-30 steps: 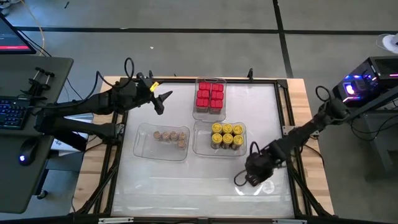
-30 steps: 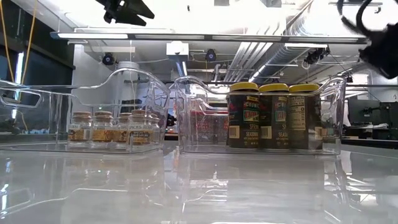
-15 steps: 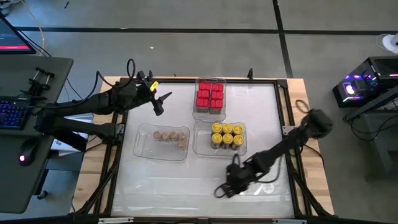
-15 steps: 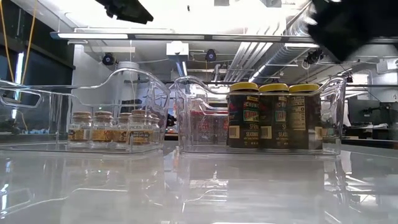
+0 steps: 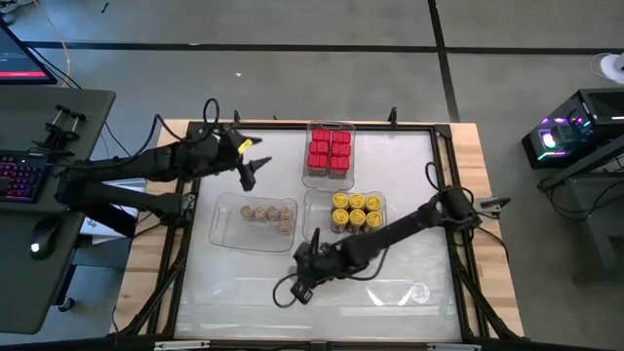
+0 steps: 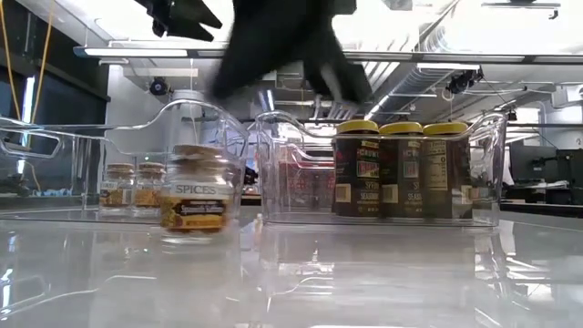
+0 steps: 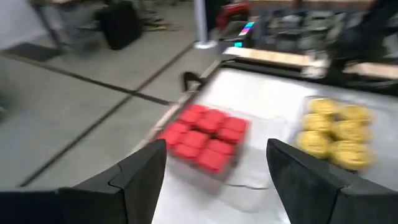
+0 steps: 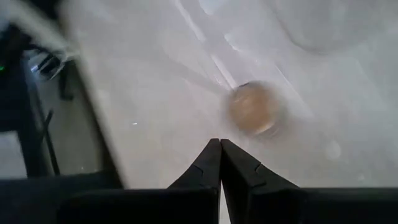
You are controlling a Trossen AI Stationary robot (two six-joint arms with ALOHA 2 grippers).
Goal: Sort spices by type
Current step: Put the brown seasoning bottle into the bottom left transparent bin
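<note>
A small tan-brown spice jar (image 6: 194, 202) with a cork-coloured lid (image 8: 253, 109) stands alone on the white table, near its front edge. The high view does not plainly show it. My right gripper (image 5: 295, 286) is shut and hangs above and just short of this jar (image 8: 219, 144), pointing down and toward the table's left; it touches nothing. Several more tan jars (image 5: 268, 214) stand in a clear tray, yellow-lidded jars (image 5: 356, 213) in a second, and red boxes (image 5: 330, 151) in a third. My left gripper (image 5: 252, 169) is open and moving, high over the far left.
The three clear trays fill the table's middle and far part: the tan-jar tray (image 5: 226, 232) at the left, the yellow-jar tray (image 5: 314, 232) beside it, the red-box tray (image 5: 330, 178) behind. A black frame (image 5: 458, 244) runs round the table. The white surface (image 5: 390, 292) lies along the near edge.
My right gripper has swept from the near right corner toward the table's left along the near edge, turning and tipping as it went, and has stayed shut. A lone tan jar now shows, blurred, in the low view, where the earlier frames showed none.
</note>
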